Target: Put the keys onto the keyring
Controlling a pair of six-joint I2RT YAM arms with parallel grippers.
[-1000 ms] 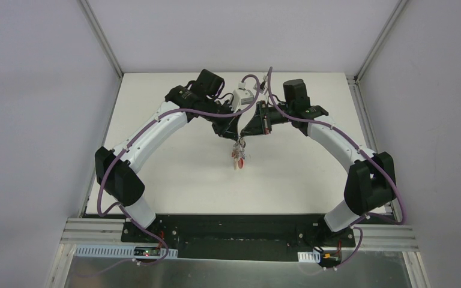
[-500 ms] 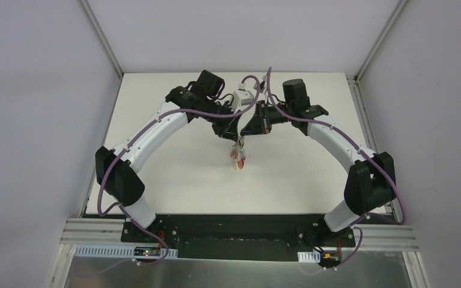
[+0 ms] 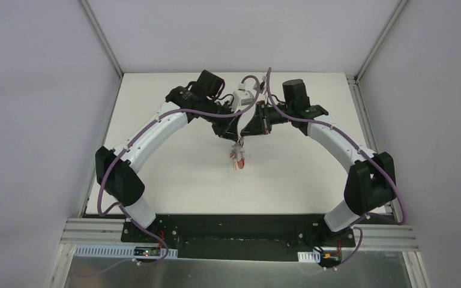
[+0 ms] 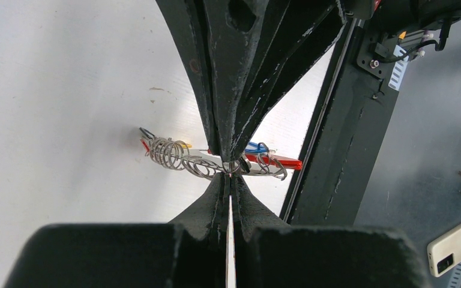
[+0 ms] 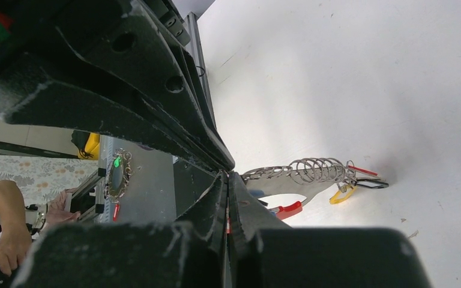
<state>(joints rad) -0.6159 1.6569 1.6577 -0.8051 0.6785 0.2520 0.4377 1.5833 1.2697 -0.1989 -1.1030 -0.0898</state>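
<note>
White desk (image 3: 174, 174) fills the walled cell, and both arms reach over its middle. At the meeting point the left fingers (image 4: 216, 201) are pressed together with only a hairline slit between them, their tips nipping the wire of the keyring (image 4: 195, 163). The right fingers (image 4: 231, 90) come in from the opposite side, also closed to a point, and pinch the same bundle at the same spot, so the two pairs of tips meet nose to nose.

The keyring is a cluster of silver coiled rings strung out sideways from the grasp, with a red section (image 4: 279, 161) on one side. Small keys (image 4: 255, 146) with blue, yellow and red heads sit among the coils.

From above, the bundle dangles just under the joined fingertips, over the centre of the desk. Whether its lower end touches the surface cannot be told.

Past the desk edge runs a black frame rail (image 4: 336, 132). Beyond it, on a dark surface, lies a white phone-like device (image 4: 459, 243).
</note>
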